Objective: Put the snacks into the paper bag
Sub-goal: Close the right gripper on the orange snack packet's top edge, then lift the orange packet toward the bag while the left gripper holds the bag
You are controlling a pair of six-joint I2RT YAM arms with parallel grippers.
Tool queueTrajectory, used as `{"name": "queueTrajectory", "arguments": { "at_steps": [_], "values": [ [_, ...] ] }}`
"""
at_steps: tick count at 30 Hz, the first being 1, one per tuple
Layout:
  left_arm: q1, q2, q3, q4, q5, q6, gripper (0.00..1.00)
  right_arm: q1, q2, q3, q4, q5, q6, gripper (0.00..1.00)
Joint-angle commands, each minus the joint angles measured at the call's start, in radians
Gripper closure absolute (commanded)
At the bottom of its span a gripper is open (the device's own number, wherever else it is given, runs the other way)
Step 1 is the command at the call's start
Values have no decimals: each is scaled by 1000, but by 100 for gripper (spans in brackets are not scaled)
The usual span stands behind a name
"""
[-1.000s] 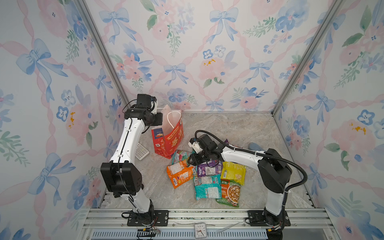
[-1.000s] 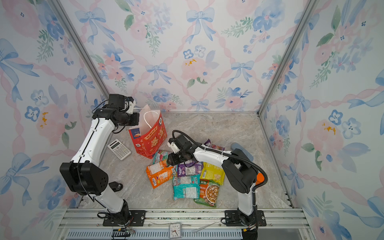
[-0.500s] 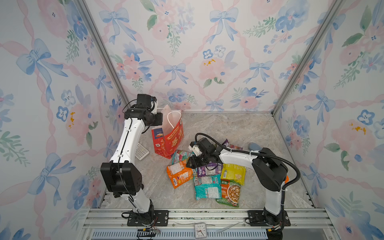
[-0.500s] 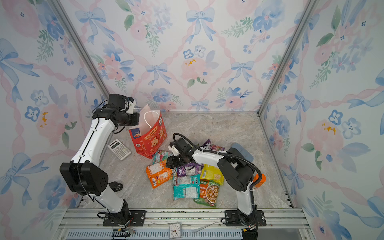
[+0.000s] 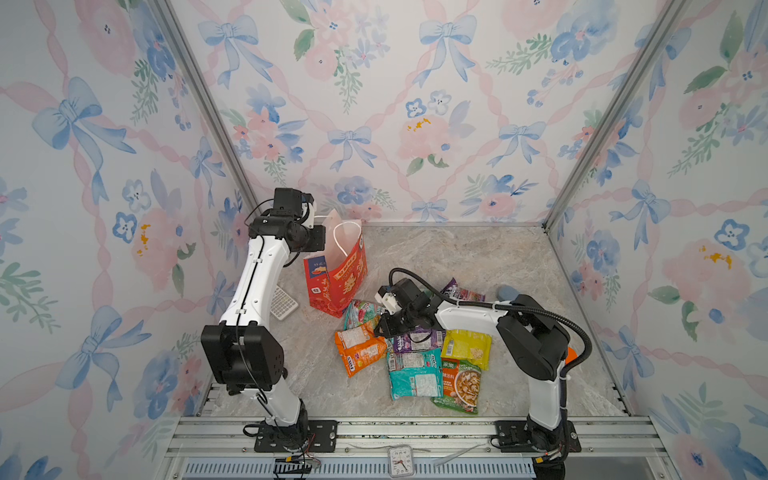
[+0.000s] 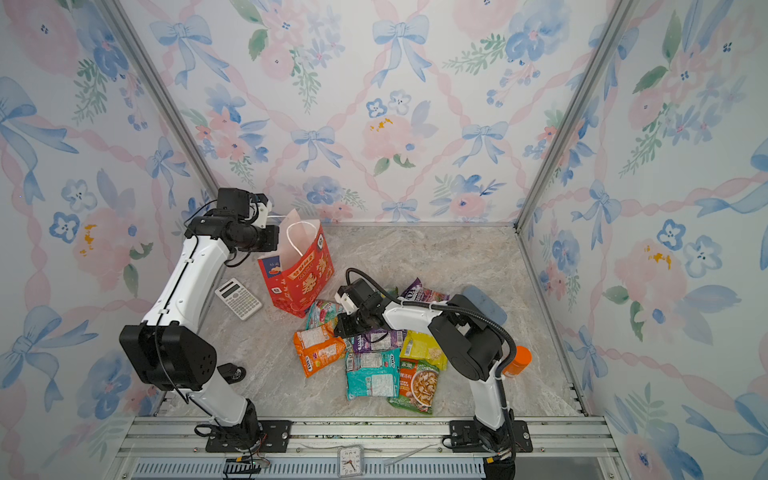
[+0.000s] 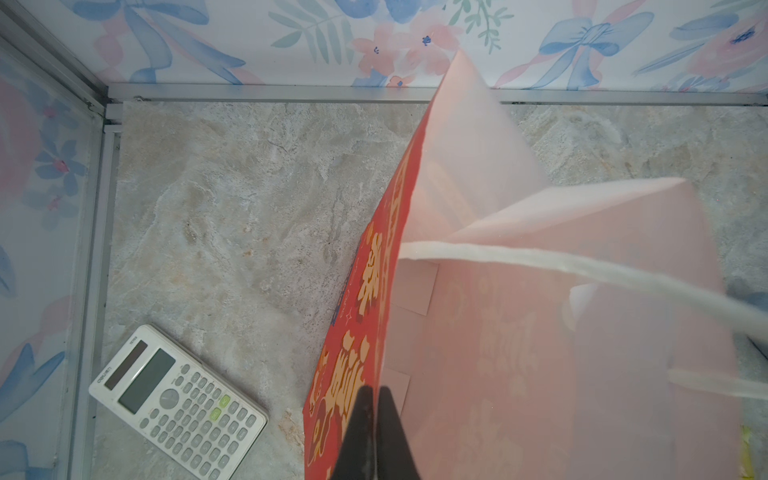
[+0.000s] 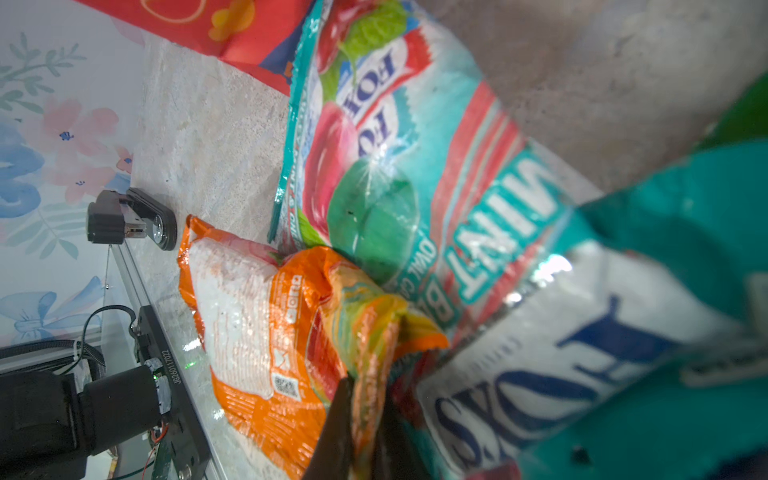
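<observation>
- Right wrist: right gripper [image 8: 362, 390] jaws pinch a crumpled corner of the orange packet [image 8: 249, 332]; the packet body lies just beyond the tips.
- Left wrist: left gripper [image 7: 374, 399] jaws pressed onto the bag [image 7: 540, 311] wall, red face one side, pale lining the other; the mouth gapes past the tips.
- Other snacks [image 5: 415, 374] lie loose beside the right jaws.
- Handling, my guess: light, soft, slick film. A corner hold may slip, so you'd do better on the sealed seam.
- Legible: "MINT" and "FOX" on the mint packet [image 8: 395, 187]; bag's gold characters too blurred.
</observation>
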Motion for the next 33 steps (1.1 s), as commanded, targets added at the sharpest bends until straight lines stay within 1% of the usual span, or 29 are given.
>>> {"name": "queueTrajectory", "arguments": {
  "at_steps": [1, 8, 16, 22, 27, 33],
  "values": [
    [7, -28, -15, -9, 26, -10, 100, -56, -46, -40, -24, 59, -4, 92],
    [6, -28, -14, -10, 39, -9, 100, -143, -147, -85, -63, 73, -40, 98],
    [4, -30, 0, -9, 101, -15, 100, -167, -290, -7, -190, 126, -107, 100],
    [3, -33, 0, -11, 131, -13, 100, -186, -363, 97, -319, 165, -157, 100],
    [-1, -48, 4, -10, 165, -11, 100, -191, -401, 232, -440, 245, -237, 100],
    [-12, -64, 9, -11, 190, -8, 100, -201, -400, 379, -519, 341, -300, 100]
  ]
}}
